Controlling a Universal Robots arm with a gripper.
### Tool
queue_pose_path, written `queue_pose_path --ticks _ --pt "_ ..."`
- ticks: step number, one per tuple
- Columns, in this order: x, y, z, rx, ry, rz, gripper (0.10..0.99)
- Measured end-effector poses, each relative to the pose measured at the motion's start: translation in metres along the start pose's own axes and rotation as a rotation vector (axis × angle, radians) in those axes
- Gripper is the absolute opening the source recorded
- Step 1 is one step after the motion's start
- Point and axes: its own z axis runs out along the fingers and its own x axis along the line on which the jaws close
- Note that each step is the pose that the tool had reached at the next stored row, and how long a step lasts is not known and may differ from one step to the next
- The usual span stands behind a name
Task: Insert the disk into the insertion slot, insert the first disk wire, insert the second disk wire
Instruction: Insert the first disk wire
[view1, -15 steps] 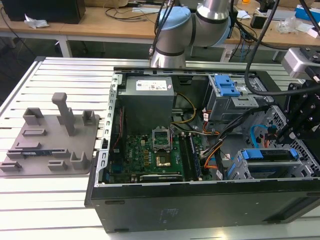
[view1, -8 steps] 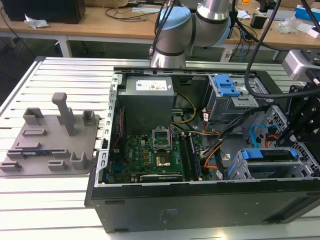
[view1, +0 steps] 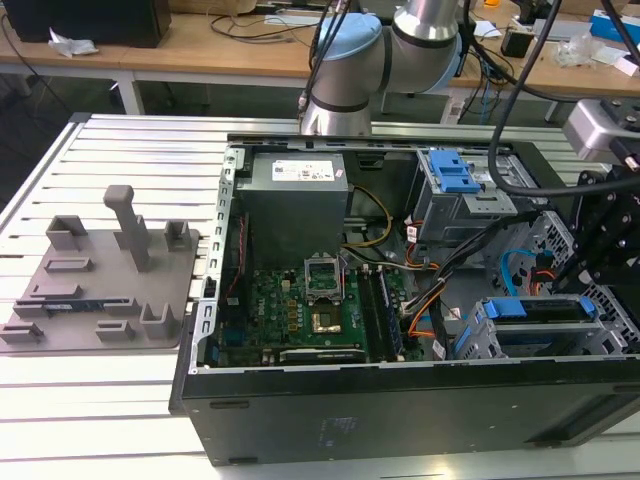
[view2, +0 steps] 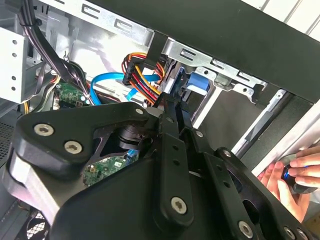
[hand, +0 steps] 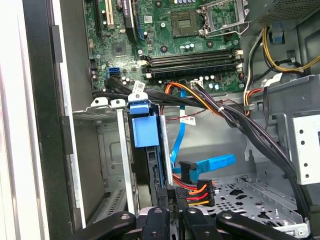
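While one disk (hand: 145, 131) sits in insertion slot (hand: 107, 150), gripper (hand: 170, 194) beside one connector (hand: 198, 193)

The exterior view looks down from a raised spot, some way off, over the open computer case (view1: 300, 420) on a slatted table (view1: 100, 400). Both wrist views sit close inside the case, looking past the gripper (hand: 171, 197). They share the motherboard (hand: 170, 35), blue flat cable (hand: 212, 164) and orange wire bundle (hand: 197, 192).

Disk (hand: 145, 131) framed in bright blue, circuit board (view1: 300, 305) coloured green, wire bundle (hand: 197, 192) coloured red, orange and yellow, flat cable (hand: 212, 164) in light blue, tray (view1: 100, 285) at the exterior view's left moulded grey
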Motion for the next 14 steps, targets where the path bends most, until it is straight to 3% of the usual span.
queue_pose_path --ticks 14 --pt "0.0043 -0.0006 0.0008 0.000 -0.0001 0.000 0.169"
